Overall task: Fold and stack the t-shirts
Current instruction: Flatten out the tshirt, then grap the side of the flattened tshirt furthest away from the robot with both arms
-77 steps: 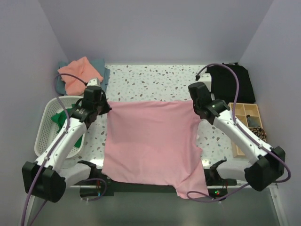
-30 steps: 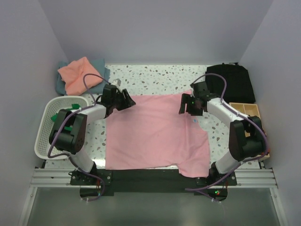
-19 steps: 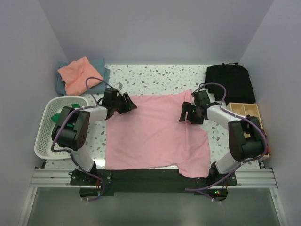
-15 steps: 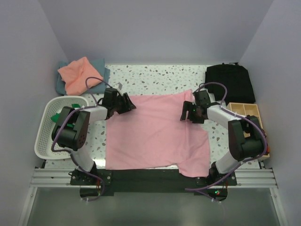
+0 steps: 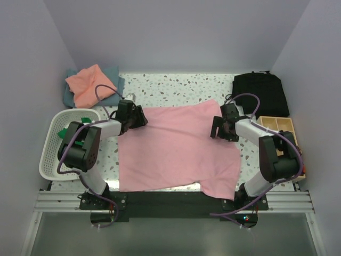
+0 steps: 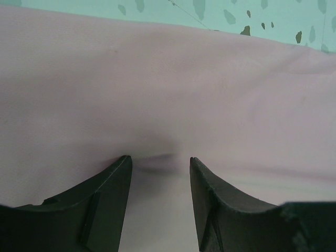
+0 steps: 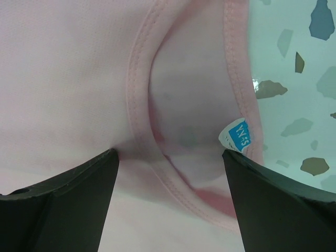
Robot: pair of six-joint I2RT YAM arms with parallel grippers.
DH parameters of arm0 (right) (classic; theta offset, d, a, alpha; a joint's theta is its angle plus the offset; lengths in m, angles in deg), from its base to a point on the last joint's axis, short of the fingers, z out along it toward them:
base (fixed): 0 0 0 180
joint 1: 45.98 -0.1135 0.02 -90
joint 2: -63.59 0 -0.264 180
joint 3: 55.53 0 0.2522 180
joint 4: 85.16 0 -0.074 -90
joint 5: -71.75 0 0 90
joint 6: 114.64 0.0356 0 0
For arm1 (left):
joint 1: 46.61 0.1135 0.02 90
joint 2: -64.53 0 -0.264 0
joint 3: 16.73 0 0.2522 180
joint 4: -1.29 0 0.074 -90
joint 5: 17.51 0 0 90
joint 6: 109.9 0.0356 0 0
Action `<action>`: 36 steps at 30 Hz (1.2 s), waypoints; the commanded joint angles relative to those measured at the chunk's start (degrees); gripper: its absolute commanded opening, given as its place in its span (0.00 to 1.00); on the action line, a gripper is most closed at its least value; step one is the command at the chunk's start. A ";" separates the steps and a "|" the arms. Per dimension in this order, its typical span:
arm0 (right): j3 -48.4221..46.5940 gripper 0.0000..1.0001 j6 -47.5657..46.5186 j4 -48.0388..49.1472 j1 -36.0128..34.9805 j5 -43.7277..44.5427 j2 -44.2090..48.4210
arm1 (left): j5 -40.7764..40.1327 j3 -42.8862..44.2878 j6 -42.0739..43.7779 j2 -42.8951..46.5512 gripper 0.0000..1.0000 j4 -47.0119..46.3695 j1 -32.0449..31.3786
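On the table, the pink t-shirt lies flat, left gripper and right gripper both spread, so you'd grab an edge and start folding.

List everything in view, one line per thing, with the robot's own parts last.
pink t-shirt: 1, light pink, spread out mid-table
neck label: 1, blue and white, at the pink shirt's collar
salmon-orange shirt: 1, salmon-orange, far left corner, on the grey-blue one
grey-blue shirt: 1, grey-blue, far left corner, underneath
green shirt: 1, bright green, in the basket
basket: 1, white, left edge
bag: 1, black, far right corner
tray: 1, wooden, compartments, right edge
table: 1, white, speckled
left gripper: 1, black, open, on the pink shirt
right gripper: 1, black, open, over the collar
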 commanded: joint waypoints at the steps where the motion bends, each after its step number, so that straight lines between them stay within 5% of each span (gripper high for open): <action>1: 0.72 0.87 -0.71 -1.81 0.45 1.50 3.21 | -4.28 0.22 3.14 0.69 0.54 3.91 0.63; 9: -8.21 0.90 -3.79 0.66 0.62 1.30 12.97 | 7.59 6.45 1.30 5.77 0.53 3.54 -0.16; 16: -28.07 0.90 -5.02 -3.57 5.36 -2.44 -3.88 | -5.75 12.79 0.07 7.64 0.62 13.12 2.47; 25: -42.75 0.86 -5.37 -3.11 8.80 -15.38 -23.66 | -6.30 10.07 -0.81 2.10 0.62 13.66 11.17; 36: -42.33 0.83 -6.78 -1.89 9.24 -20.93 -31.06 | -2.17 9.36 -0.55 -1.42 0.61 11.72 11.27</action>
